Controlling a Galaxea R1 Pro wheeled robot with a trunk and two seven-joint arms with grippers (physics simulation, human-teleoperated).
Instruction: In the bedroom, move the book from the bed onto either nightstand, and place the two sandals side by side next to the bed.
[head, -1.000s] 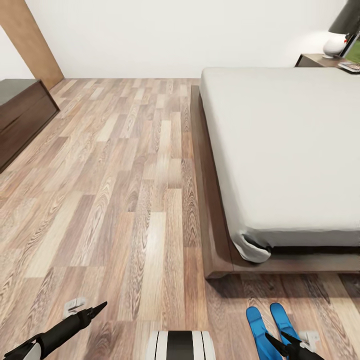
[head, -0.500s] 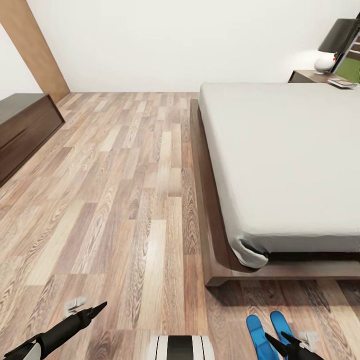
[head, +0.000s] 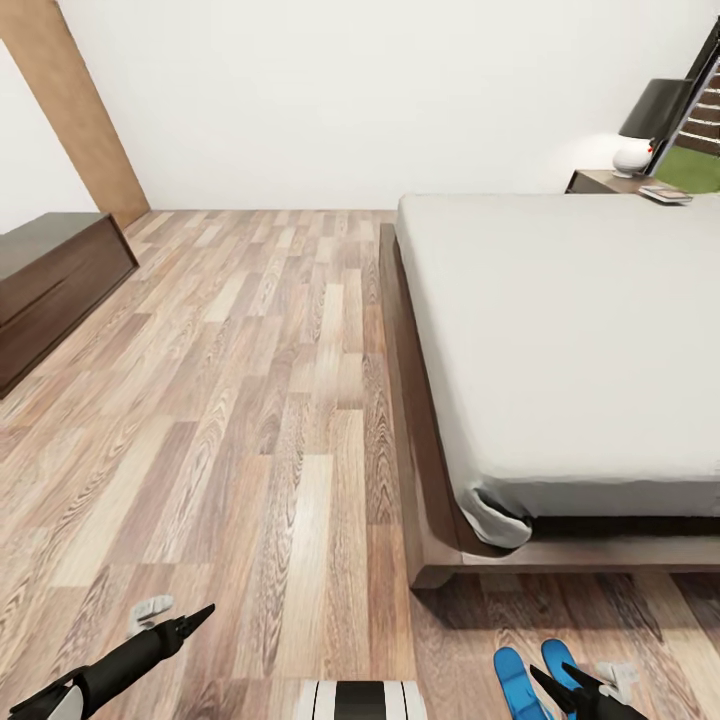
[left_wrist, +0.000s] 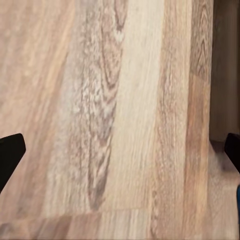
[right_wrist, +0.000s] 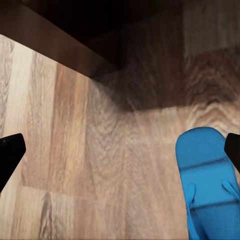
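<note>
The bed (head: 560, 340) with its off-white mattress and dark frame takes up the right side of the head view. Beyond its far corner stands the nightstand (head: 598, 182) with a thin flat book (head: 667, 194) on top, too small to read. The two blue sandals (head: 518, 685) (head: 560, 662) lie side by side on the floor just off the bed's near corner. My right gripper (head: 550, 672) hovers open over them, and the right wrist view has one sandal (right_wrist: 207, 185) beside one fingertip (right_wrist: 233, 150). My left gripper (head: 190, 618) is open above bare floor (left_wrist: 120, 125).
A dark low dresser (head: 50, 275) stands along the left wall, with a brown wooden door (head: 85, 110) behind it. A black-shaded lamp (head: 650, 115) sits on the nightstand beside a window with blinds (head: 700, 110). Wide plank floor (head: 250, 380) lies between dresser and bed.
The whole head picture has shifted downward, so the camera has tilted up; more wall, lamp and nightstand show. Both grippers keep their places and stay open.
</note>
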